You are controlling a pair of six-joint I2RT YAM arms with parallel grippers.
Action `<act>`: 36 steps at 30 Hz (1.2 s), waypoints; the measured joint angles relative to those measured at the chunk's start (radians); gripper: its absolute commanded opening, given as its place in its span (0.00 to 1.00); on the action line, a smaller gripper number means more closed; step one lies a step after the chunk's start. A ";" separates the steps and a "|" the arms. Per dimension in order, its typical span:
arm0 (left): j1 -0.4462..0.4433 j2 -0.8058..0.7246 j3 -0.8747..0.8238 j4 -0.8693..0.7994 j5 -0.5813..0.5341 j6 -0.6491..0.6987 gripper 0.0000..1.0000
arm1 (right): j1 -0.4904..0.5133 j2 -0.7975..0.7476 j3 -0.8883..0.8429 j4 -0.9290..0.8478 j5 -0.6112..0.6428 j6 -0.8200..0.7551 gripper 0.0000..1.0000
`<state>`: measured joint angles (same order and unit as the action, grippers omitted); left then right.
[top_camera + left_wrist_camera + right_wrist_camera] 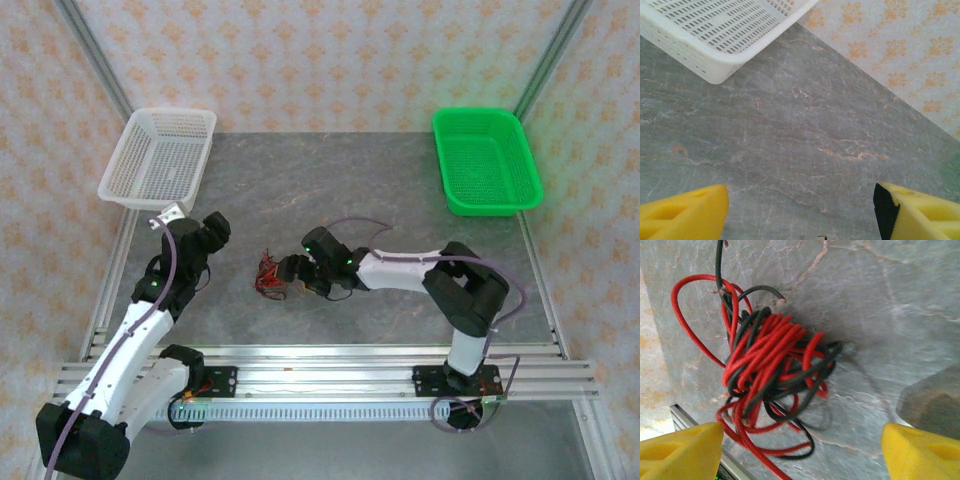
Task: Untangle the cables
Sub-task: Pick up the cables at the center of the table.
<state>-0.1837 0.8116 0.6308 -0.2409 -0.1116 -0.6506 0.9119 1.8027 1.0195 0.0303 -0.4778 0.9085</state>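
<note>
Lying in a messy ball near the middle of the frame: thin red and black bendy wires (772,365), loops sticking out. Gaping wide just beside them, right gripper (800,437); gaping wide over bare grey stone-look table (790,125), left gripper (801,200).

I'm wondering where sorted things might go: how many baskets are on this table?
2. The white basket sits at the far left corner, and the green basket at the far right corner. No spot looks big enough to hide another.

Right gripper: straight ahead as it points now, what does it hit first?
Likely the cables: the red-and-black tangle lies just ahead of the open right gripper, on the table.
</note>
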 measured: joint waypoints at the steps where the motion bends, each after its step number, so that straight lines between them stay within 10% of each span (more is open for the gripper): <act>1: 0.000 -0.006 0.000 -0.008 0.000 0.000 0.78 | 0.000 0.013 0.012 0.009 -0.005 0.011 0.82; 11: 0.000 -0.010 -0.002 -0.060 0.003 0.012 0.78 | 0.002 0.145 0.101 0.101 -0.026 0.090 0.73; 21: -0.011 0.005 -0.006 -0.063 0.029 0.022 0.79 | -0.001 0.206 0.154 0.150 -0.045 0.094 0.02; 36: -0.161 0.176 -0.035 0.068 0.176 0.018 0.79 | -0.173 0.032 -0.068 0.219 -0.096 -0.503 0.00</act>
<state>-0.3447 0.9878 0.5961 -0.1734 0.0643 -0.6327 0.7391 1.8343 0.9516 0.2497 -0.5739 0.4053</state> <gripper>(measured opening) 0.789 0.078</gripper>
